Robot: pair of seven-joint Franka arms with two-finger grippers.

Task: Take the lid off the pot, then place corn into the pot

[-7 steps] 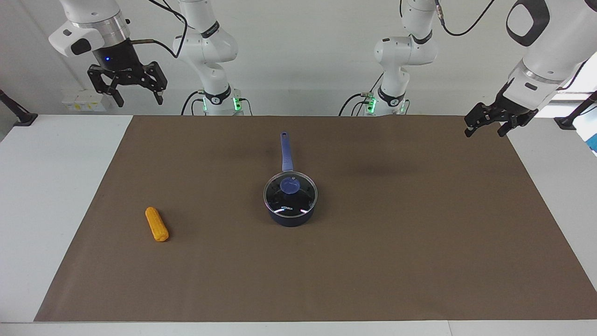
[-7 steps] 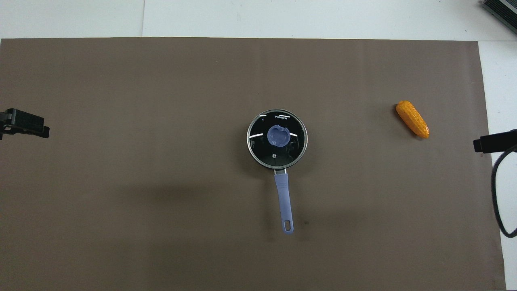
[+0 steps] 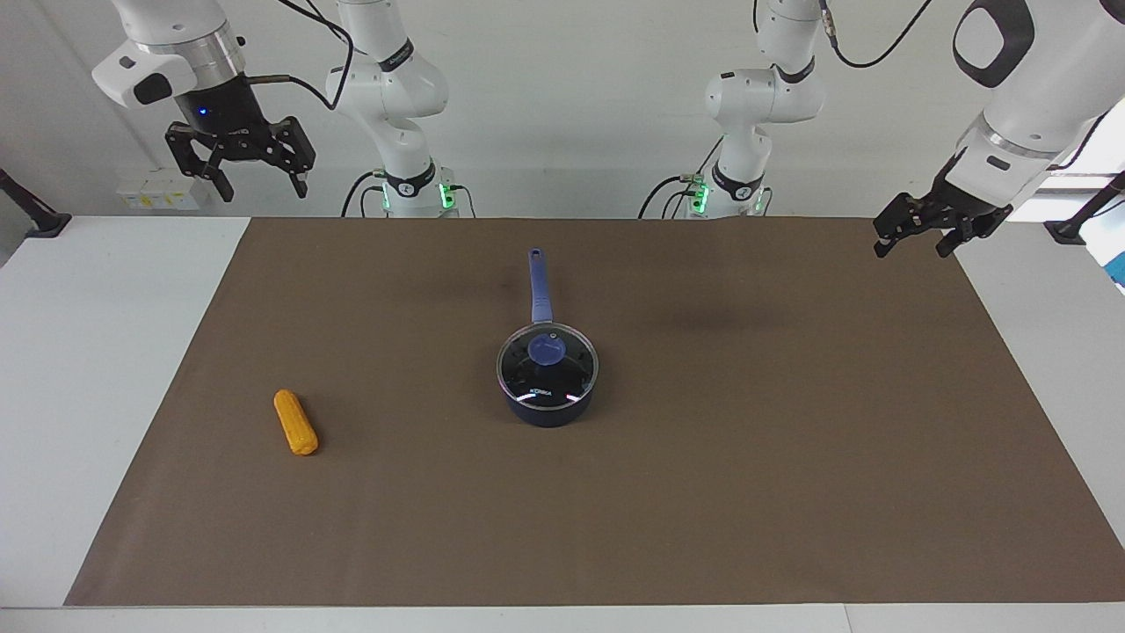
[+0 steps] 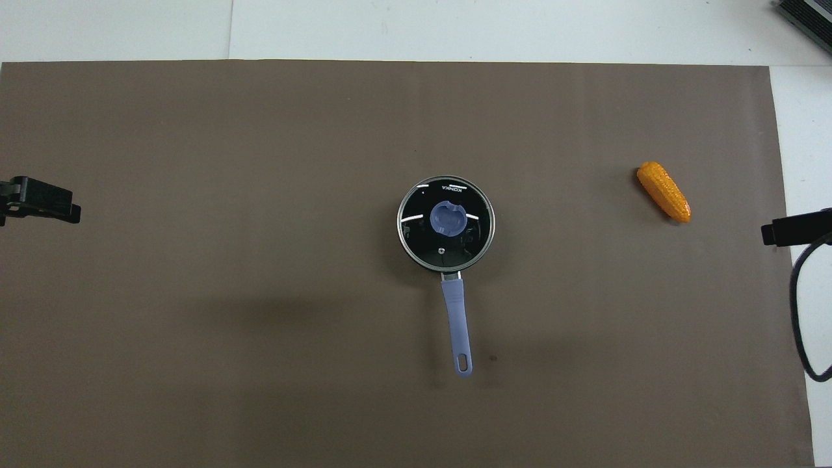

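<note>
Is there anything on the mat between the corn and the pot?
Nothing: in both views only bare brown mat lies between the orange-yellow ridged corn cob and the lidded dark navy saucepan.

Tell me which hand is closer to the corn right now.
The right hand: it hangs open in the air at the corn's end of the table. The left hand is up at the opposite end, with the pot between.
</note>
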